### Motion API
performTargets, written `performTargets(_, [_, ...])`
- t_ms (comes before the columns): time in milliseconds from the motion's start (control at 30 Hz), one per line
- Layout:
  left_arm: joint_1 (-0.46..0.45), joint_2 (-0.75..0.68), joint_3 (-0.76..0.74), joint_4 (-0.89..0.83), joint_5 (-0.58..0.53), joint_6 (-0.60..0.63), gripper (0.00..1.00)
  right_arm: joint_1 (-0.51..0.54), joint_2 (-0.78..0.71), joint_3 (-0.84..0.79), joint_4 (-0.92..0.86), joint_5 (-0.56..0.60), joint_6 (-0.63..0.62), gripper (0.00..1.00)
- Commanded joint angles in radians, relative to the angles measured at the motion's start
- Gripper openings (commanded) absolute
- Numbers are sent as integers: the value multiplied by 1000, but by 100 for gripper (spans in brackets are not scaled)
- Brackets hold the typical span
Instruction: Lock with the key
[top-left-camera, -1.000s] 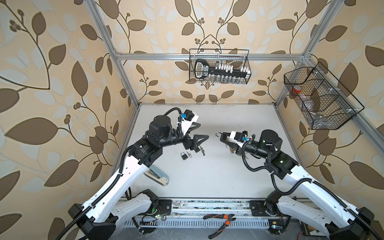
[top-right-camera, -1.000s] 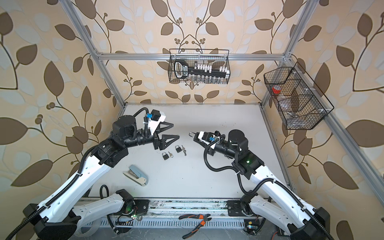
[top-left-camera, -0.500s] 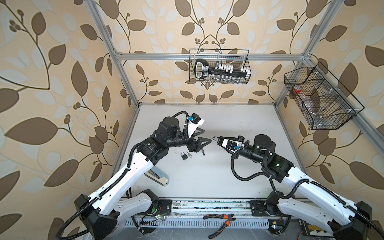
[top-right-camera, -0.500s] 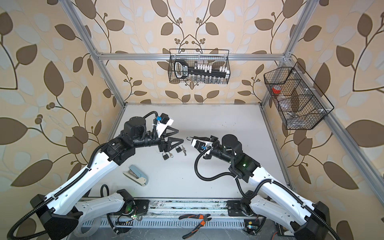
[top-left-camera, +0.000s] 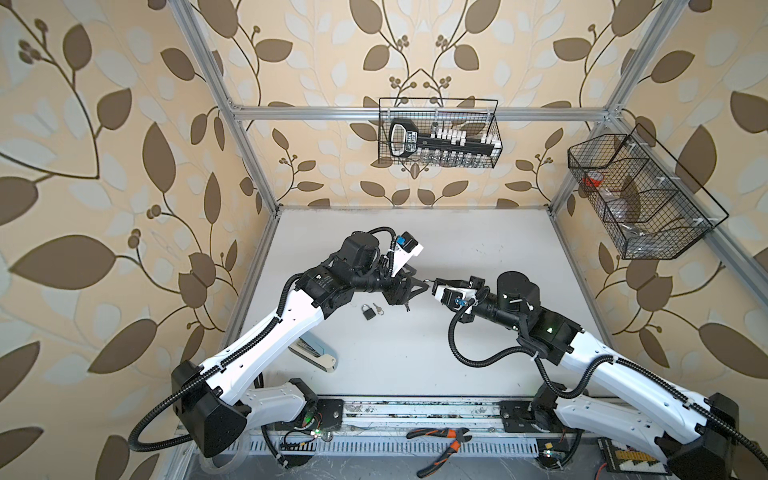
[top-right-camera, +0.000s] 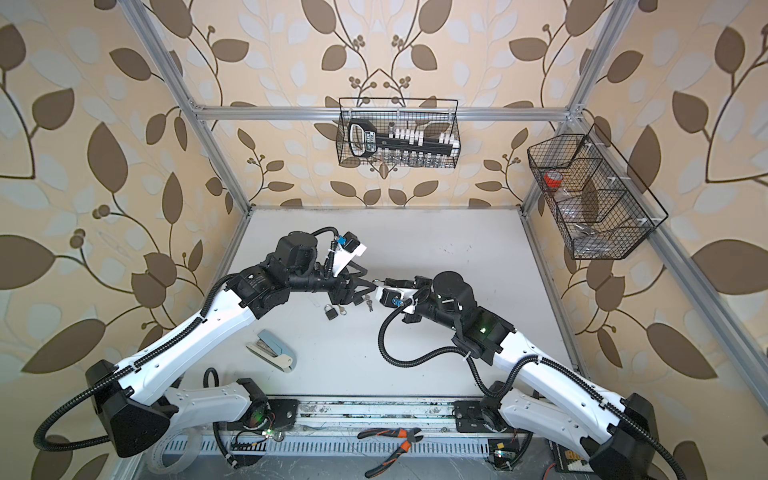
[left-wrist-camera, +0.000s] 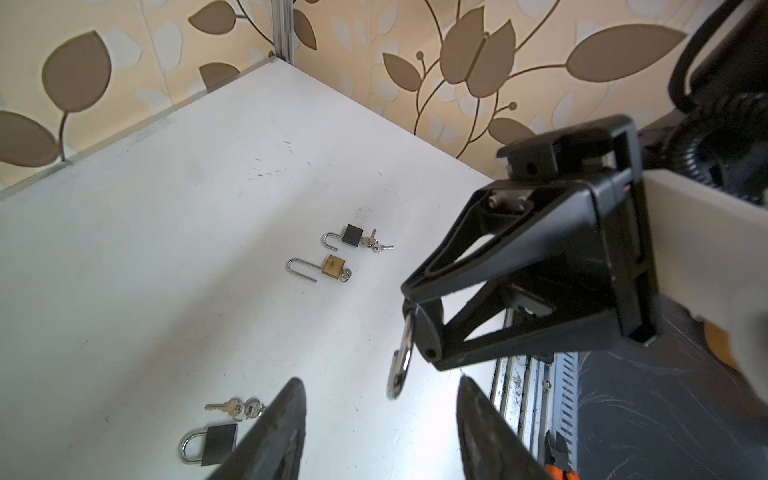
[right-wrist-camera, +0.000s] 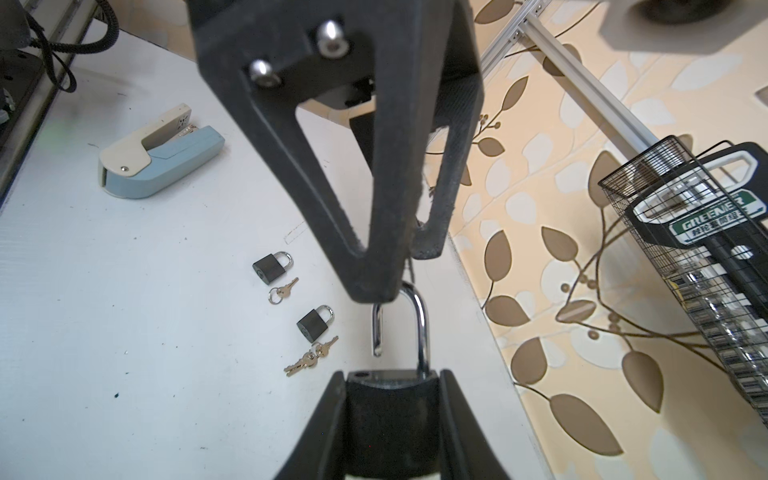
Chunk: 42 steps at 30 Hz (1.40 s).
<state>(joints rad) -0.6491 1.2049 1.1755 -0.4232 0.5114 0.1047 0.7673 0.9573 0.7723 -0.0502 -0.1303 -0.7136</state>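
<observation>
Padlock (right-wrist-camera: 392, 415): we find it clamped by its black body between the fingers of the right gripper (right-wrist-camera: 392, 384), held clear of the table (top-left-camera: 415, 232) and over its middle. The shackle (right-wrist-camera: 422, 328) points away from that gripper and stands open, one leg free of the body. The keyhole end is hidden inside the grip. The left gripper (left-wrist-camera: 380, 380) meets it tip to tip, as both top views show. Its jaws stand partly apart and the shackle hangs between the two fingertips; we cannot tell whether a finger touches the steel. On the table beneath lies lock A (right-wrist-camera: 272, 266), shackle closed, with a single key (right-wrist-camera: 284, 291) just beside it. Near it is lock B (right-wrist-camera: 316, 324), also closed, with a key pair (right-wrist-camera: 311, 358) just beside. In the left wrist view two more lie side by side farther out: lock C (left-wrist-camera: 352, 236), black with an open shackle and keys at its base, and a brass lock (left-wrist-camera: 333, 266) with a long open shackle. A stapler (right-wrist-camera: 158, 158) lies well apart, toward the left arm's base. Pliers (top-left-camera: 442, 442) rest in front of the base rail.
</observation>
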Motion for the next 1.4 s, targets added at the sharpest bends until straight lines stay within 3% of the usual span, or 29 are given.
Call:
performTargets(0, [-11,1,39,11,-27,13,52,15,1,40,-2,26,-29,0])
performTargets(400, [-22,47,49,29,13,1,38,35,-3,32,10,38,-25,0])
performTargets(867, [-32,58,66,23,40,2,14,37,-14,14,28,56,-24,0])
performTargets(1100, [-34,74,82,2,45,-9,11,37,-20,7,44,57,-20,0])
performTargets(1367, [-35,75,84,4,36,-31,0,38,-31,1,53,64,-17,0])
